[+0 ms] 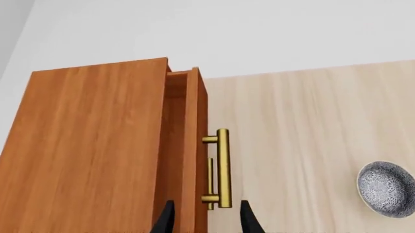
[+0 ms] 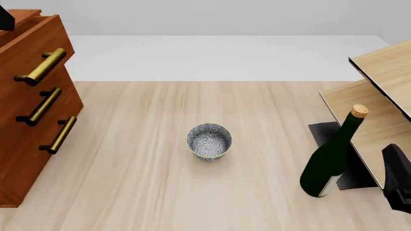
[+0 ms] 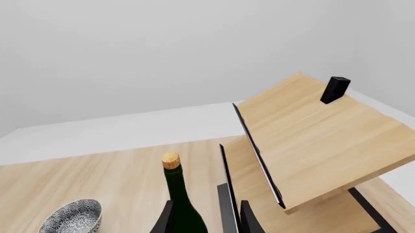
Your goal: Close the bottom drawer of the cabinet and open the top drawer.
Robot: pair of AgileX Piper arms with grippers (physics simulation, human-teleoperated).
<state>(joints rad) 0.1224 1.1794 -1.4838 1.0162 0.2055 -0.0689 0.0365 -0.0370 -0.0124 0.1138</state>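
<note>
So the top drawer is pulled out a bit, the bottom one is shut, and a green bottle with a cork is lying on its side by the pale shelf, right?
Not quite: the green bottle stands upright beside the pale shelf, cork on top, as the front view shows. The rest holds: the top drawer is out a bit, the bottom drawer shut.

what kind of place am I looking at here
Probably a simulated tabletop test scene, not a real room: a reddish-brown wooden cabinet, a patterned ceramic bowl and a corked dark green bottle on a pale wood table.

Pale wooden table [image 2: 257,110] against plain grey-white wall [image 2: 218,17].
</note>
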